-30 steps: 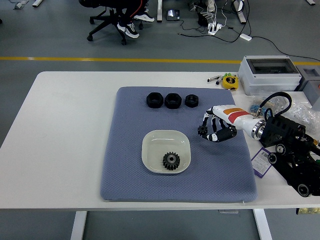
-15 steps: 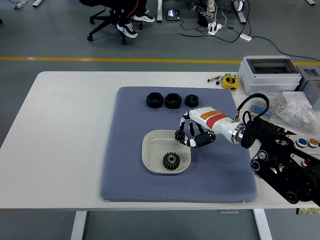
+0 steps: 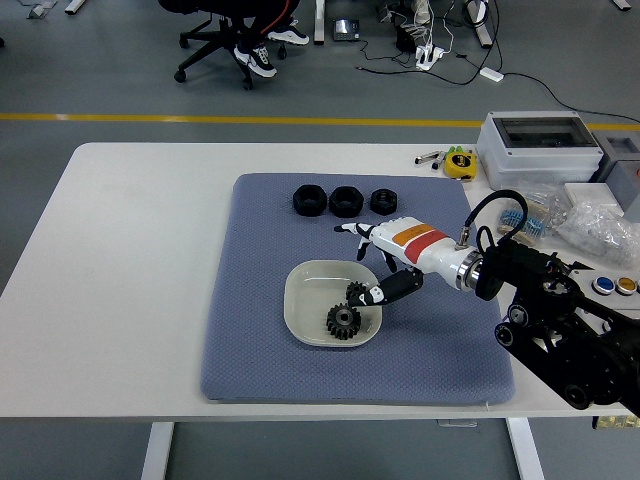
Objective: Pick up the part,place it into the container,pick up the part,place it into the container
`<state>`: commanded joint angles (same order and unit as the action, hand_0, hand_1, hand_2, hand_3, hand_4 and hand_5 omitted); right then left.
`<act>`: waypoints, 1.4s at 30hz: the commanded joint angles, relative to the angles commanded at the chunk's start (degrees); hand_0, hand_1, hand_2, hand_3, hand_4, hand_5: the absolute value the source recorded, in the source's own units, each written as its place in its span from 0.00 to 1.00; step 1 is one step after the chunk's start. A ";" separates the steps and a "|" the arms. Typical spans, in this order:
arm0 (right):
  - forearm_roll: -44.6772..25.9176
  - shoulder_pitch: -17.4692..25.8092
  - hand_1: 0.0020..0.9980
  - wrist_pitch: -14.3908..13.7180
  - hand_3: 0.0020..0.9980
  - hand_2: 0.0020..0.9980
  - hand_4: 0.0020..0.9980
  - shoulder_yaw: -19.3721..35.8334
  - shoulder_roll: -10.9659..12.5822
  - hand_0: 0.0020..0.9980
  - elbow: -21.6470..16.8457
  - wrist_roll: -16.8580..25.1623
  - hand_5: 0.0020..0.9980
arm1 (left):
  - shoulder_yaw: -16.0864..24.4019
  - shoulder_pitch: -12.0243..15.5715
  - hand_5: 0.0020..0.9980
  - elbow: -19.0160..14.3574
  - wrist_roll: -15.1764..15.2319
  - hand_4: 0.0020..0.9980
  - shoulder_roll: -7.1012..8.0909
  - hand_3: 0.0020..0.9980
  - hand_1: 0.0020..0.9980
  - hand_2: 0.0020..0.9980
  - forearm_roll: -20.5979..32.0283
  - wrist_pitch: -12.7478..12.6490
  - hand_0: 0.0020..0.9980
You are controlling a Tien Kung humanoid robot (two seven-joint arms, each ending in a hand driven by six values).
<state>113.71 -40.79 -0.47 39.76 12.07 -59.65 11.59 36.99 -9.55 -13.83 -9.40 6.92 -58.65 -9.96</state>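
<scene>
As it lies flat, axis up: second gear (image 3: 357, 293) in container (image 3: 303, 300), right hand (image 3: 382, 262) spread.

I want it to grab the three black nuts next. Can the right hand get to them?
Probably yes. The three nuts sit bare on the mat, just beyond the right hand, which is open over the bowl. Nothing stands between them.

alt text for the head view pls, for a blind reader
The robot's right hand hovers open over a white dish on a blue mat, two black gears lying in the dish. Three black nuts sit at the mat's far edge.
</scene>
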 joint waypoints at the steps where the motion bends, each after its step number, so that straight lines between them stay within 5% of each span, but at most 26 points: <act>1: -0.02 0.04 0.24 -0.06 0.97 0.58 1.00 0.11 0.00 0.16 0.01 -0.03 0.55 | 0.01 0.01 0.57 0.00 0.00 0.61 0.01 0.55 0.66 0.63 0.00 0.00 0.68; 9: -1.27 0.67 0.23 -1.20 0.93 0.55 1.00 2.27 0.13 0.15 0.52 -0.74 0.53 | -0.07 -0.01 0.57 0.01 0.02 0.61 -0.05 0.55 0.66 0.63 0.11 -0.03 0.68; 14: -6.48 2.05 0.22 -5.07 0.87 0.49 1.00 4.46 0.62 0.15 0.98 -2.55 0.50 | -0.24 -0.11 0.57 -0.01 0.07 0.61 -0.11 0.55 0.66 0.63 0.31 -0.01 0.68; 19: -16.79 4.27 0.22 -8.42 0.87 0.49 1.00 6.55 1.66 0.15 -0.07 -2.59 0.50 | -0.30 -0.13 0.57 0.01 0.11 0.61 -0.16 0.55 0.66 0.63 0.40 -0.03 0.68; 20: -19.03 4.79 0.40 -8.75 0.85 0.62 1.00 6.95 1.84 0.29 -0.44 -2.35 0.52 | -0.30 -0.13 0.57 0.01 0.11 0.61 -0.17 0.55 0.66 0.63 0.39 -0.04 0.68; 25: -30.94 8.12 0.40 -9.00 0.85 0.62 1.00 10.14 2.33 0.29 -3.40 -2.15 0.52 | -0.34 -0.13 0.57 0.03 0.17 0.61 -0.21 0.55 0.66 0.63 0.32 -0.02 0.68; 26: -33.55 9.00 0.58 -8.69 0.84 0.72 1.00 11.20 2.37 0.45 -4.09 -2.43 0.55 | -0.33 -0.11 0.57 0.03 0.16 0.61 -0.22 0.55 0.66 0.63 0.31 -0.02 0.68; 42: -70.71 20.60 0.63 -8.16 0.82 0.75 1.00 23.68 2.80 0.51 -6.02 -5.29 0.52 | 0.00 0.50 0.57 0.08 0.15 0.61 -0.48 0.55 0.66 0.63 -0.44 0.11 0.68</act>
<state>43.01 -20.19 -8.63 63.44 14.87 -65.67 6.30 36.99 -9.04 -13.75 -9.25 6.44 -59.09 -9.85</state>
